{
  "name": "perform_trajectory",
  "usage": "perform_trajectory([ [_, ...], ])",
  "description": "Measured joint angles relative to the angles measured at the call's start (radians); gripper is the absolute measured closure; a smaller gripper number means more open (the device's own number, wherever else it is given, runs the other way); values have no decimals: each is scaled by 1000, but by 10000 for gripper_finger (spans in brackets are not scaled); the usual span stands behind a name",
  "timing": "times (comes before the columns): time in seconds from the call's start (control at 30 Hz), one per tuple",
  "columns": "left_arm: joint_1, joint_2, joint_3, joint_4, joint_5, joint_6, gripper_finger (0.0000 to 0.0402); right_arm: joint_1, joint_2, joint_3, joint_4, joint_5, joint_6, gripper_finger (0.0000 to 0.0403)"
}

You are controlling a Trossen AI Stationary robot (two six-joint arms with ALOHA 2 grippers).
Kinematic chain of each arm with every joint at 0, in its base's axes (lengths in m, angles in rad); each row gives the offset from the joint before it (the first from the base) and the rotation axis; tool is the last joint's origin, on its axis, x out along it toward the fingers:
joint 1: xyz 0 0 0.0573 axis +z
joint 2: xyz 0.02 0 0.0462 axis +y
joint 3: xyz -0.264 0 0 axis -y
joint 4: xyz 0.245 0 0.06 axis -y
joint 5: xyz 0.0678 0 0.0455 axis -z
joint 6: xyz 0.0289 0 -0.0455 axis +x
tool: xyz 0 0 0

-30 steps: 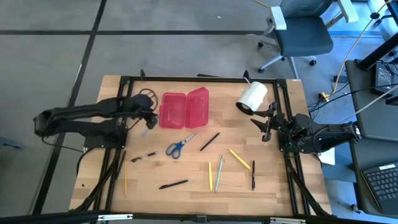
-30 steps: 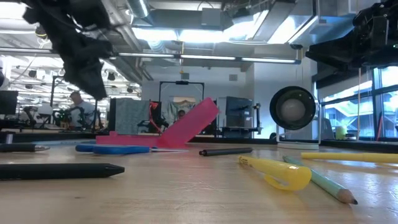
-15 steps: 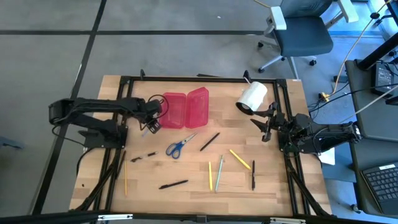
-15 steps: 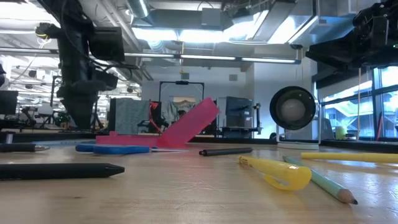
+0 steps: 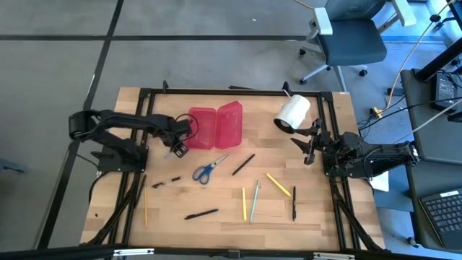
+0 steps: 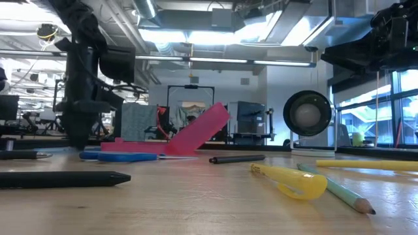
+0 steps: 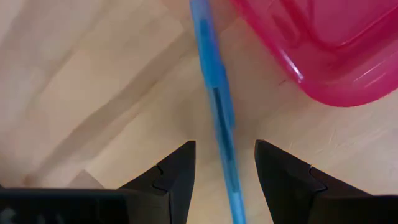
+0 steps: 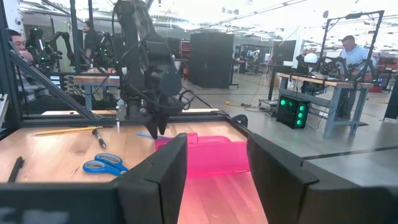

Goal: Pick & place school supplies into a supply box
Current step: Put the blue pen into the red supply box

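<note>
Nothing visible sits in the box (image 5: 214,126) yet: the left gripper (image 7: 222,163), fingers apart, straddles a blue pen (image 7: 217,106) lying just beside it, while scissors (image 5: 207,170) and other pens wait on the surface (image 5: 317,217); the right gripper (image 8: 214,162) is open.

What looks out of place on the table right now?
The big white lamp stands near the right gripper, and it isn't a school supply. The supply box sits open and looks empty, with pens, pencils and scissors scattered loose. Nothing appears damaged or spilled.
</note>
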Motion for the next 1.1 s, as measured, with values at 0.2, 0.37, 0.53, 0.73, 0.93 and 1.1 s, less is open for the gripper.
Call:
perform_trajectory([
  [0.2, 0, 43, 5, 0, 7, -9, 244, 0, 0, 0, 0, 0, 0, 231],
  [0.37, 0, 44, 4, 2, 11, -8, 267, 0, 0, 0, 1, 0, 0, 231],
  [0.53, 0, 45, 3, 5, 19, -6, 306, 0, 0, 0, 1, 0, 2, 231],
  [0.73, -1, 46, 2, 4, 25, -5, 349, 0, 0, 0, 1, 0, 2, 231],
  [0.93, -1, 46, 2, 1, 13, -5, 376, 0, 0, 0, 1, 0, 2, 231],
  [1.1, 0, 43, 2, -13, 14, -5, 383, 0, 0, 0, 1, 0, 1, 231],
])
